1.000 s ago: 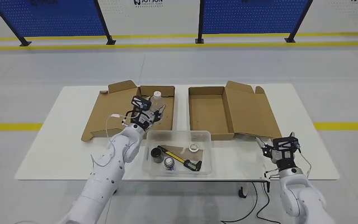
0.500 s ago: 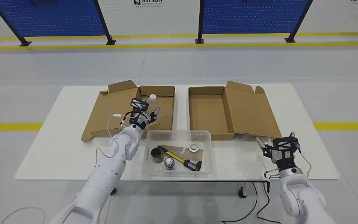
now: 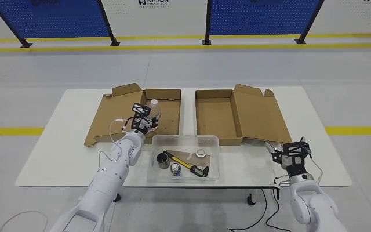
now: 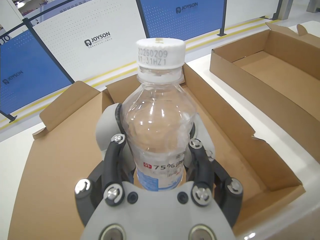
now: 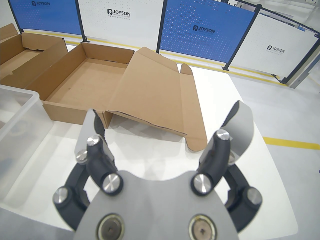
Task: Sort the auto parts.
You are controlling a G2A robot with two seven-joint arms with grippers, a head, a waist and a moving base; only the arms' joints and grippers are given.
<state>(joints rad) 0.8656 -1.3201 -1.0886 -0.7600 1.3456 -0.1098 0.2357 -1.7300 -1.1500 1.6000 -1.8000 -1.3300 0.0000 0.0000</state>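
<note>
Gripping the bottle (image 4: 160, 96) upright, cap away from its wrist, the left claw (image 4: 157, 136) is holding it over the left box (image 4: 62, 163), while the right claw (image 5: 165, 116) is hanging open above the bench (image 5: 220, 96), well apart.

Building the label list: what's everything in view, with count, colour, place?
table: 1, white, under everything
left box: 1, brown, far side
right box: 1, brown, beside it
bin: 1, clear, in front of boxes
bottle: 1, clear, over left box
cylinder: 1, black, in bin
hammer-like tool: 1, yellow handle, in bin
small can: 1, silver-topped, in bin
caliper-like tool: 1, dark, in bin
ring: 1, pale, in bin
left gripper: 1, shut on bottle
right gripper: 1, open, near right corner
</note>
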